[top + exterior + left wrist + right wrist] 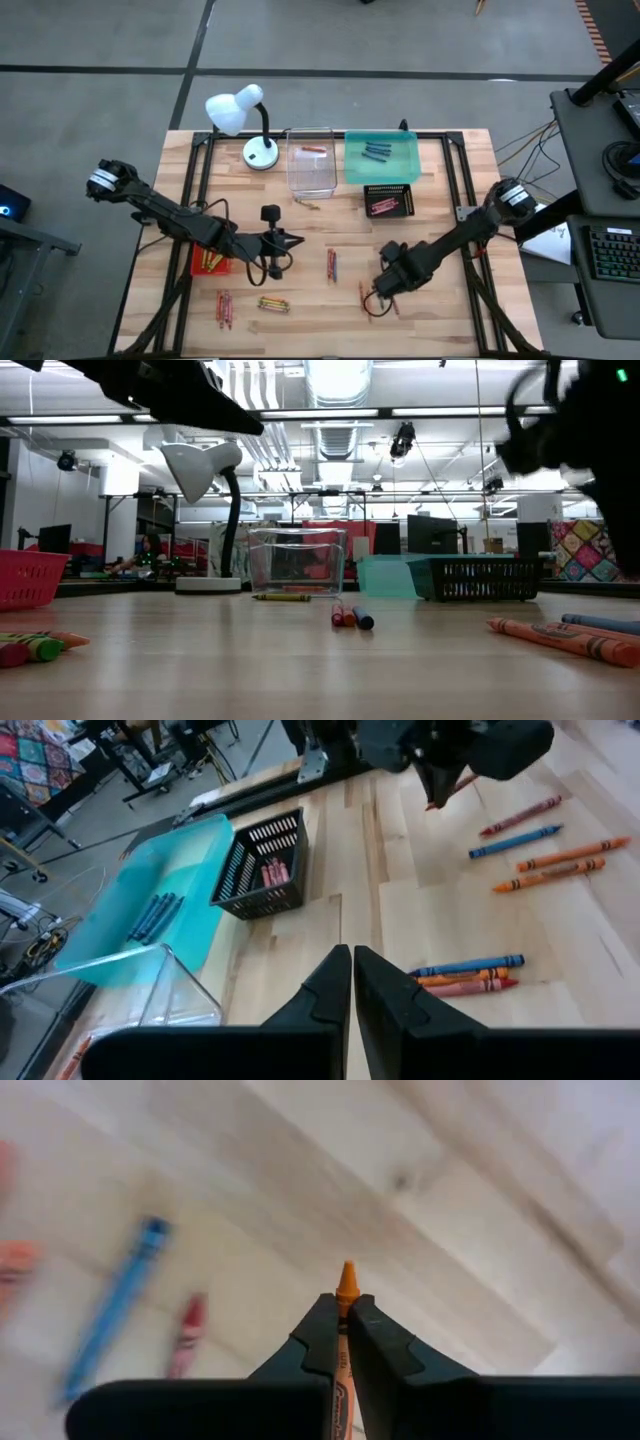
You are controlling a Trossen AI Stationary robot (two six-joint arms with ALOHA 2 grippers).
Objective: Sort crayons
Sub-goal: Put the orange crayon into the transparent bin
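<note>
Already the right gripper (pixel 340 1342) is clamped on an orange crayon (pixel 345 1285), tip pointing out along its fingers; left gripper (pixel 352 982) closed, empty.

pale smooth wood table (pixel 440 215); clear glossy plastic tray (pixel 311 160); matt wax crayons (pixel 331 264).

At the table's (pixel 330 215) far edge a lamp (pixel 245 120) stands left of two trays (pixel 312 160) side by side. Loose crayons (pixel 331 265) lie in small groups nearer the front, between the two arms.
</note>
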